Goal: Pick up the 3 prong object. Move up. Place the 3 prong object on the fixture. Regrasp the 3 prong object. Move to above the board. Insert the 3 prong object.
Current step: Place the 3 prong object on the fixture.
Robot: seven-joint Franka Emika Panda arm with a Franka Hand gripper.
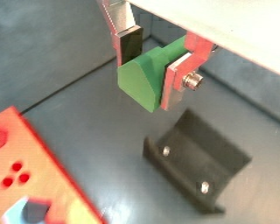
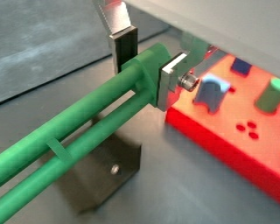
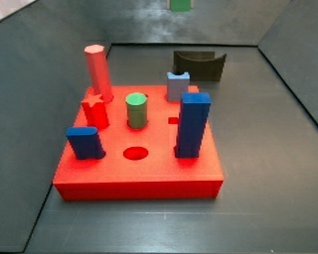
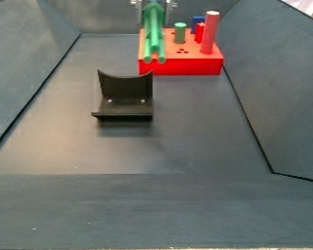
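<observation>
Between the silver fingers (image 1: pixel 122 39) in both wrist views sat the green peg (image 1: pixel 145 77), so the end effector (image 1: pixel 154 63) was closed on it. One wrist view showed the dark fixture (image 1: pixel 201 162) on the floor below the peg's end, apart from it, and a corner of the red board (image 1: pixel 31 175). Along the peg's length (image 2: pixel 84 131), the board (image 2: pixel 236 144) lay beside the end effector (image 2: pixel 149 66). At the far edge of a side view only the peg's tip (image 3: pixel 181 5) showed, above the fixture (image 3: pixel 199 65), behind the board (image 3: pixel 138 159). Another side view showed the peg (image 4: pixel 153 39) held level above the fixture (image 4: pixel 122 96), clear of it, the board (image 4: pixel 186 61) farther back.
</observation>
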